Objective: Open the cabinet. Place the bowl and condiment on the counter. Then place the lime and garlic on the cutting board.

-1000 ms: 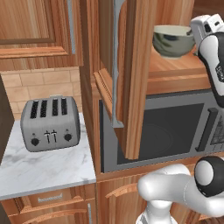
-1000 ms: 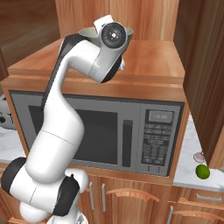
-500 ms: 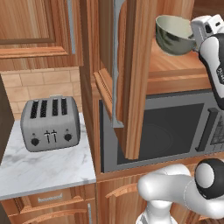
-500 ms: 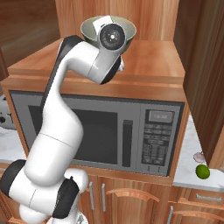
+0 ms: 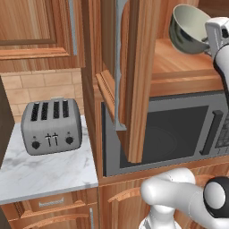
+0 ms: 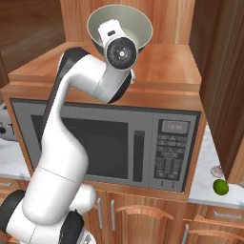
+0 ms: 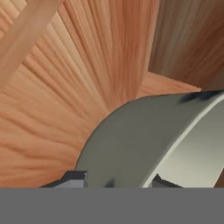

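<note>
The cabinet door (image 5: 138, 80) stands swung open, its grey bar handle (image 5: 117, 67) edge-on. My gripper (image 7: 117, 179) is shut on the wall of the bowl (image 7: 144, 135), one fingertip (image 7: 74, 177) outside and one inside. The bowl (image 5: 188, 27), dark outside and cream inside, hangs tilted above the cabinet shelf (image 5: 179, 62), its mouth facing toward me. From the right, the bowl (image 6: 138, 24) rises behind my hand. The lime (image 6: 220, 187) and the garlic (image 6: 217, 170) lie on the counter (image 6: 205, 167) at the far right. The condiment and the cutting board are out of view.
A microwave (image 6: 105, 143) is built in right under the shelf. A silver toaster (image 5: 51, 125) stands on the marble counter (image 5: 44, 174) to the left. The open door juts out between the toaster and the shelf.
The jaws closed on the bowl's wall. The bowl has risen off the shelf and tipped up, its mouth turning more toward me.
</note>
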You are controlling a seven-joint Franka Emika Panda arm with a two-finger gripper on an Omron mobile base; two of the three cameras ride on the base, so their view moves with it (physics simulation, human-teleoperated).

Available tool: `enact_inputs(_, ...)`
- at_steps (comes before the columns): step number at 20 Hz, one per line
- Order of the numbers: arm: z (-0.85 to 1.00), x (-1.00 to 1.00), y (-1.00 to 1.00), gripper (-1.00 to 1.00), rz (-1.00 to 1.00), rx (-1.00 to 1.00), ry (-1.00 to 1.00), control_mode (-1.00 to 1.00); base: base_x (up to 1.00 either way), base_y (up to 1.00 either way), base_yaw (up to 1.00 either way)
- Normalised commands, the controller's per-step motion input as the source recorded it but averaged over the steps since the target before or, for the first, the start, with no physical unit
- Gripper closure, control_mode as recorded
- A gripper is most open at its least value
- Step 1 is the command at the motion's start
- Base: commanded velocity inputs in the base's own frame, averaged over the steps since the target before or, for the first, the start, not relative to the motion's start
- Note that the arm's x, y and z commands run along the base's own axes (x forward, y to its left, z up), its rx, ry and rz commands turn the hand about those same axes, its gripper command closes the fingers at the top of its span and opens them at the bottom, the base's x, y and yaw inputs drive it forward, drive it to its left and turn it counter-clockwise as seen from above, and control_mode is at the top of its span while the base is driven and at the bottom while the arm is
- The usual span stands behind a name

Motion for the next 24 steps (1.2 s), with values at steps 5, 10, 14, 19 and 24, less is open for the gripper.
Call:
enact_inputs(5,0.08,-0.5,0.0,1.0,0.0,0.0,-0.04,-1.0,0.0,0.0,0.0)
enact_inputs(10,0.09,-0.55,0.0,1.0,0.0,-0.01,0.0,-1.0,0.0,0.0,0.0)
enact_inputs(14,0.04,-0.57,0.06,1.0,0.0,-0.03,0.0,-1.0,0.0,0.0,0.0)
enact_inputs(19,0.01,-0.59,0.1,1.0,0.0,-0.03,0.0,-1.0,0.0,0.0,0.0)
enact_inputs(24,0.0,-0.63,0.15,1.0,0.0,-0.03,0.0,-1.0,0.0,0.0,0.0)
